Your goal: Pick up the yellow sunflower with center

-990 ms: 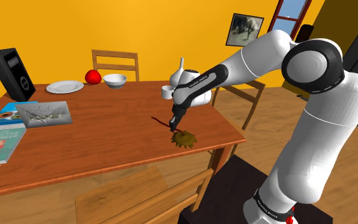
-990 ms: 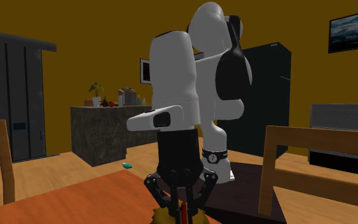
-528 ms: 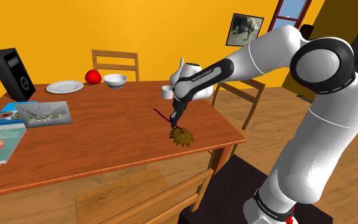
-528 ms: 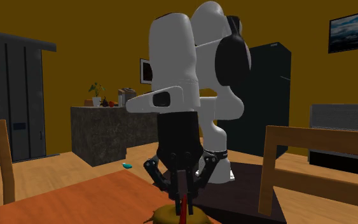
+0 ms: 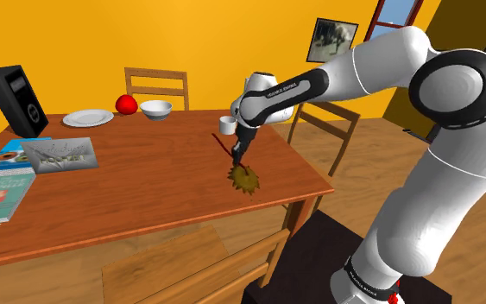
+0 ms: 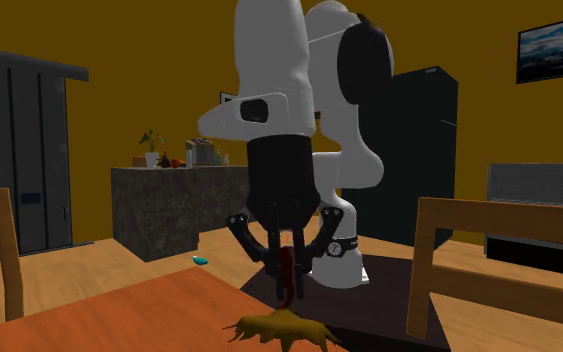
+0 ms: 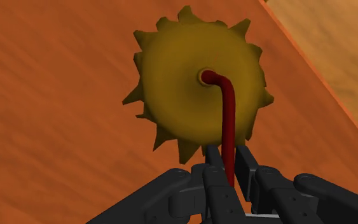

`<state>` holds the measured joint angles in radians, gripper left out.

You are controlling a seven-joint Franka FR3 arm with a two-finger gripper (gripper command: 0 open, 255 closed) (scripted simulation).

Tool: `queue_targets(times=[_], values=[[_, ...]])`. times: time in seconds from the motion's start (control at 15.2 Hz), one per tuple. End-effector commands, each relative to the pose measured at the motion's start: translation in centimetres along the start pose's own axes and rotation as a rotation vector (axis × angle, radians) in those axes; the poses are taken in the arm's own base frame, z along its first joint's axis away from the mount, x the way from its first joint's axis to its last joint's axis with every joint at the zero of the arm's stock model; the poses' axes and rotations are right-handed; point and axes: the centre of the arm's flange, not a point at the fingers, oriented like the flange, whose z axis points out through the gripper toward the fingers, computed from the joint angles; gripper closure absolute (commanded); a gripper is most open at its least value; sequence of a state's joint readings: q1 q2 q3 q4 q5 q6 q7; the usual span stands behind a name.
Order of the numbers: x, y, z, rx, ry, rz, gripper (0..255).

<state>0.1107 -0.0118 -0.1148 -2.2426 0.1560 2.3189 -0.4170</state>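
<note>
Claw (image 7: pixel 229 164): pinching the sunflower (image 7: pixel 177 83) by its dark red stem (image 7: pixel 228 114).
Handling: probably weighing little, head dangling loosely.

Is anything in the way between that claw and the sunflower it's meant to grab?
Nothing visible is. The claw already clasps the sunflower by its dark red stem, held between the two fingers.

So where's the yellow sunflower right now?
The dull-yellow sunflower hangs head-down by its dark red stem from the black fingers, low over the wooden table near its edge on the shoulder view's right.
</note>
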Motion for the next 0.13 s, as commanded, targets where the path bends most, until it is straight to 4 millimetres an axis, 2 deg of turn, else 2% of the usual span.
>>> queue_targets(times=[0.0,0.07], values=[[0.12,-0.05,-0.58,0.0,0.0,0.0,255],[0.12,-0.05,-0.58,0.0,0.0,0.0,255]])
